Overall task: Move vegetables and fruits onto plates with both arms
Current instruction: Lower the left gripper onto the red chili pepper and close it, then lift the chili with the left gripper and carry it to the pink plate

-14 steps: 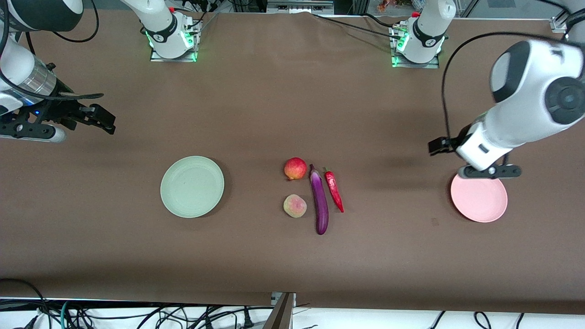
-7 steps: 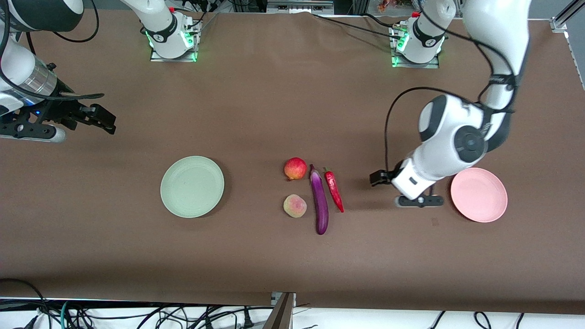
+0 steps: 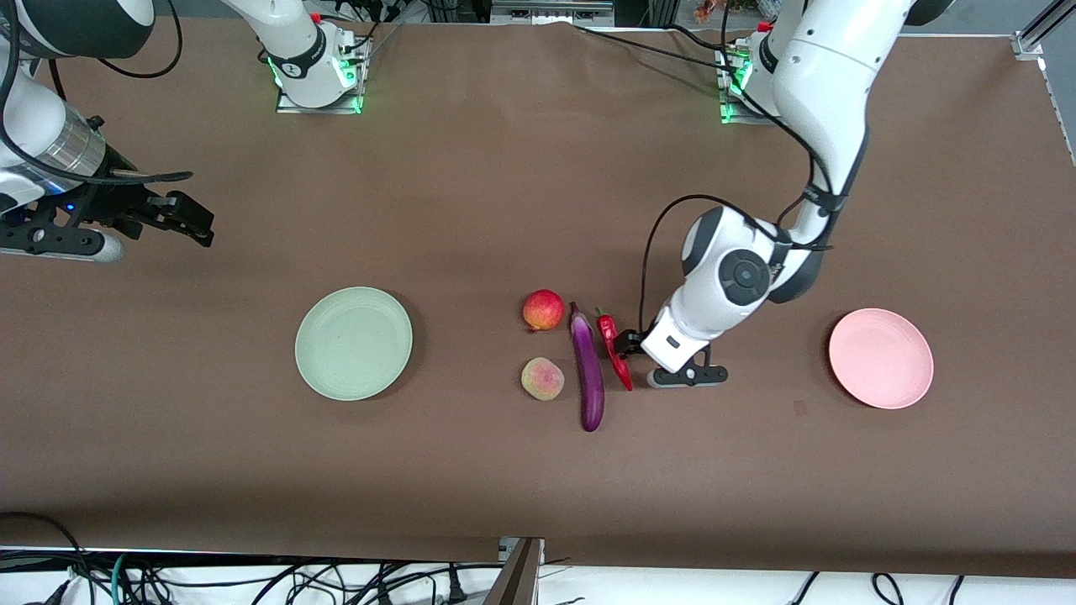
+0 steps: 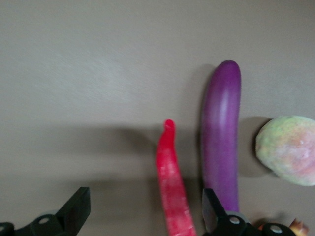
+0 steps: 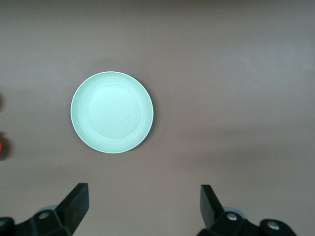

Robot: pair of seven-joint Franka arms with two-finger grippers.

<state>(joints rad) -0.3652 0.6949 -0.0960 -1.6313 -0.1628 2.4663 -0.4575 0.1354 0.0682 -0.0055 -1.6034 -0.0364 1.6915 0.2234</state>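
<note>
Black-fingered left gripper (image 4: 142, 214) is held wide open, empty, over the thin red chili pepper (image 3: 616, 355); the right gripper (image 5: 142, 209), likewise spread and empty, waits near the round pale green plate (image 3: 354, 343).

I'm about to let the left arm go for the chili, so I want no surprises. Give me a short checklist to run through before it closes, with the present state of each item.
1. Left tool open: ok, fingers spread wide.
2. Red chili pepper between its fingers: ok in the left wrist view, though off-centre, closer to one finger.
3. Clearance from purple eggplant: not ok, one finger sits right at the eggplant.
4. Pink plate free to receive: ok, nothing on it.
5. Tool low enough to grip: not yet, still too high.
6. Right tool out of the way: ok, waiting open at the right arm's end of the table, with the green plate bare below.
</note>
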